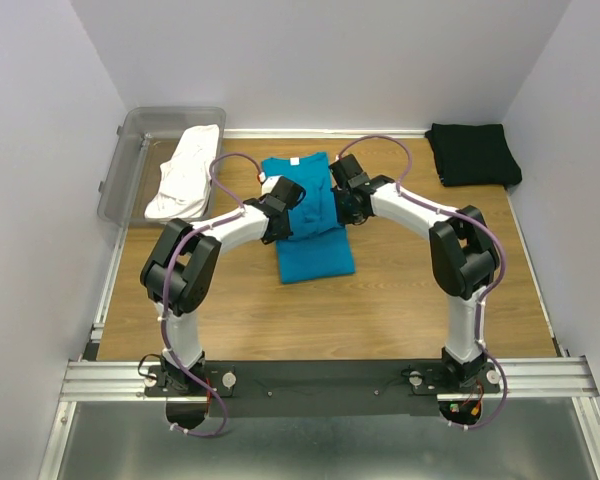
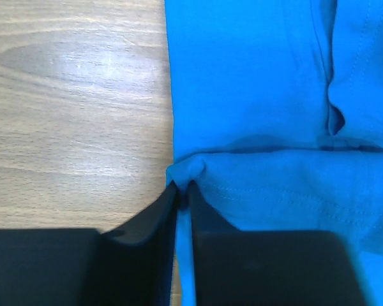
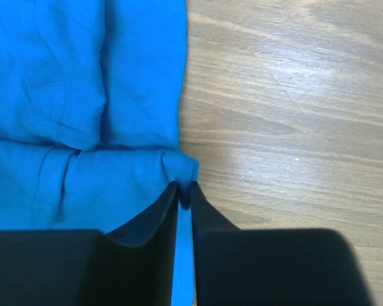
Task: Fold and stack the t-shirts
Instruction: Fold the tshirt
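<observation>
The blue t-shirt (image 1: 316, 255) lies in the middle of the table (image 1: 330, 315). The left gripper (image 2: 182, 188) pinches its left edge. The right gripper (image 3: 184, 188) pinches its right edge. The black t-shirt (image 1: 472, 155) sits folded in the far right corner. The white t-shirt (image 1: 185, 170) lies in the plastic tub (image 1: 130, 165).

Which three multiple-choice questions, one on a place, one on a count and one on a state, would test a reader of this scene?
1. Where does the black t-shirt lie?
A. far right corner
B. near left corner
C. table centre

2. How many t-shirts show?
A. two
B. three
C. four

3. What do the left gripper and right gripper do?
A. hang open above the table
B. pinch the teal t-shirt at its fold
C. rest on bare wood

Answers:
1 A, it lies folded by the right wall.
2 B, the black, the teal and the white t-shirt.
3 B, teal cloth sits between each pair of fingers.
</observation>
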